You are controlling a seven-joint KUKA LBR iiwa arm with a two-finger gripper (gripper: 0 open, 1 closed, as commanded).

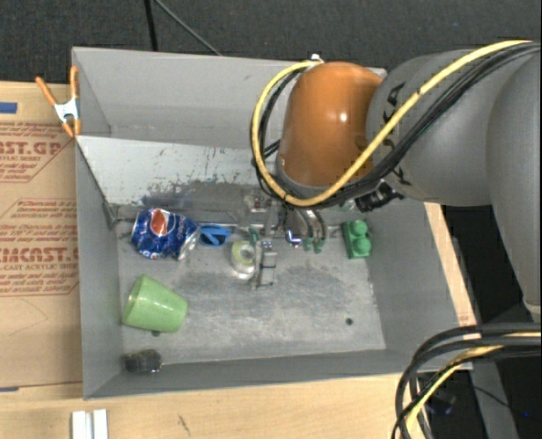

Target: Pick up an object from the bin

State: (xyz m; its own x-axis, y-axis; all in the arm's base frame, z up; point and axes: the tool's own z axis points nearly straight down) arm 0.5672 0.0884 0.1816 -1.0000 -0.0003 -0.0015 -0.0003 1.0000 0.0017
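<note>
Possibly heading for a nudge instead of a catch, with the gripper [267, 256] hanging low in the bin [161, 108], just right of the pale round thing [243, 256], loose and free for sliding left toward the can [159, 233]. Struggling to tell the gripper's state, apart or together, or any contact, below the orange cover [330, 122].

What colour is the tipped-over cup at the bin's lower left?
The cup is light green; it shows best in the camera view.
</note>
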